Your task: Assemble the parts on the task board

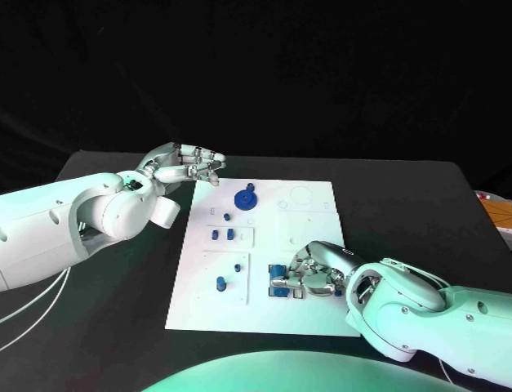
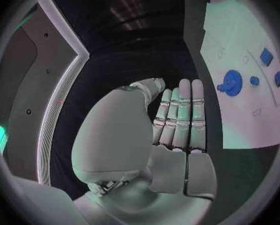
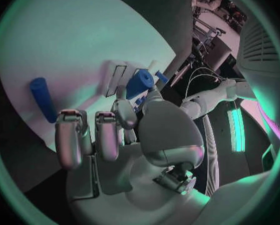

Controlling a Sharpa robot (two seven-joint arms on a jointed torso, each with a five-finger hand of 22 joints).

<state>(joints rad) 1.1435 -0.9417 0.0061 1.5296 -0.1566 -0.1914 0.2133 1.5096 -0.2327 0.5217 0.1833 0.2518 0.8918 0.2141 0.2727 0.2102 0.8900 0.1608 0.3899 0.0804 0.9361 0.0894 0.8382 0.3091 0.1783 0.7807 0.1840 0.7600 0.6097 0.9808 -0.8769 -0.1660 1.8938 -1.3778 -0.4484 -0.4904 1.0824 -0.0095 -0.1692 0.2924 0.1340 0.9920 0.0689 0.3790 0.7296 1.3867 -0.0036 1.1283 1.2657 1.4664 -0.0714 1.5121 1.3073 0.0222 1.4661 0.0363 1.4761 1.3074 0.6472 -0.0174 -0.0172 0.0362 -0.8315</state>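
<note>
The right hand (image 1: pixel 312 276) pinches a small blue part (image 3: pixel 138 83) well above the task board (image 1: pixel 314 220) on the desk, likely light, stiff and slippery, best taken by its sides, while the left hand (image 1: pixel 185 166) hovers released.

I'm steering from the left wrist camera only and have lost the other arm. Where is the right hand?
Observer: The right hand is over the board's near right part, at a cluster of small blue pieces.
Operator: Holding one?
Observer: Its wrist view shows a blue peg at its fingertips; I can't confirm a grip.
Operator: And my left hand?
Observer: The left hand hovers beside the board's far left corner.
</note>
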